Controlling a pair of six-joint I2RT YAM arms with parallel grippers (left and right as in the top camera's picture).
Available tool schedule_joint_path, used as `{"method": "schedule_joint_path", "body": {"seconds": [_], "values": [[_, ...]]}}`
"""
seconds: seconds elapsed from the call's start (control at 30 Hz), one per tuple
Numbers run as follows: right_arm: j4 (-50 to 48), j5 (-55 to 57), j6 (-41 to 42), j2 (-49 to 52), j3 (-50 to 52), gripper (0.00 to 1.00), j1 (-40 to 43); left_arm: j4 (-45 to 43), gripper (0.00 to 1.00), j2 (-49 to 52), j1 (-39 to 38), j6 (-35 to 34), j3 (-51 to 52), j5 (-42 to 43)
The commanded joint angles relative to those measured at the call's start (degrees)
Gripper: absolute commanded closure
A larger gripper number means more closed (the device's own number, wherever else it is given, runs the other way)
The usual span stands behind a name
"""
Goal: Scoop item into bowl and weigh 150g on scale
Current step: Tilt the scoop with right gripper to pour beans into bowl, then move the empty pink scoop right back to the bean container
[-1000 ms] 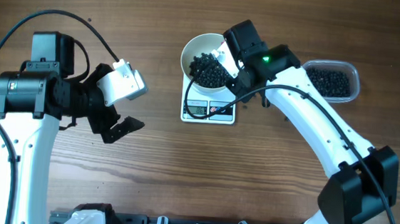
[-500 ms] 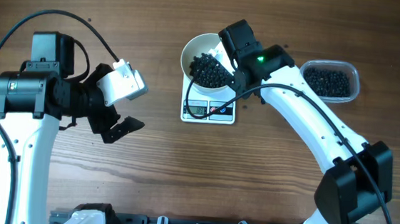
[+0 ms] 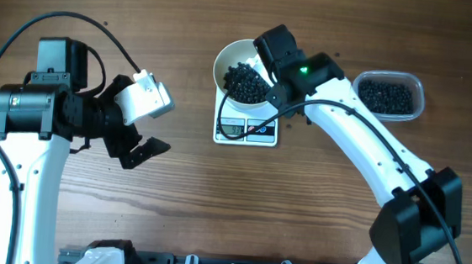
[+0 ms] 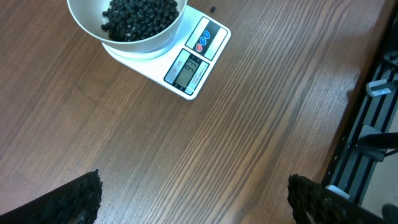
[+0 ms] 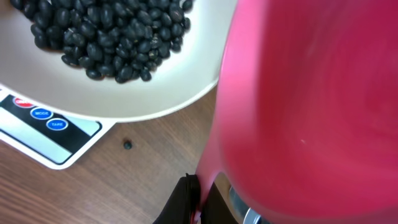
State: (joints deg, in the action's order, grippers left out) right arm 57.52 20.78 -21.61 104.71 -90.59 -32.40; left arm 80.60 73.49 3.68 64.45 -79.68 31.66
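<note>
Right jaws closed on the pink scoop (image 5: 311, 93), which hangs at the rim of the bowl (image 3: 224, 64). The bowl sits on the scale (image 3: 246, 130), part-filled with black beads (image 3: 247, 82). Left jaws wide, empty, well apart to the left.

Risks:
- The scoop brushes the rim, so the bowl shifts or the reading jumps.
- Beads tipped too near the edge roll over. A few stray beads (image 5: 127, 144) already lie on the table (image 3: 171, 211) around the scale.
- A full scoop may overshoot the target. The display is readable here.

Count: one bowl, one scale, one scoop, one clear tub (image 3: 422, 98) of beads, a few stray beads. The beads themselves are uncountable.
</note>
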Motion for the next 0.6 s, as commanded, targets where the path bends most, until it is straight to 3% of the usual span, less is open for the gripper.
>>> {"method": "schedule_joint_path", "body": {"seconds": [0.0,0.27,0.57], "values": [[3.6,-3.1,8.5,-0.1,-4.9,0.96,1.7,0.0,0.0,-0.6,0.2,1.2,-1.2,1.5],[13.9,-18.2,12.7,-3.4,-5.6,0.96,13.1,0.0,0.0,-0.6,0.2,1.2,-1.2,1.5],[21.3,-19.8,9.0,-3.7,-5.4,0.96,29.2,0.0,0.0,-0.6,0.2,1.2,-1.2,1.5]]}}
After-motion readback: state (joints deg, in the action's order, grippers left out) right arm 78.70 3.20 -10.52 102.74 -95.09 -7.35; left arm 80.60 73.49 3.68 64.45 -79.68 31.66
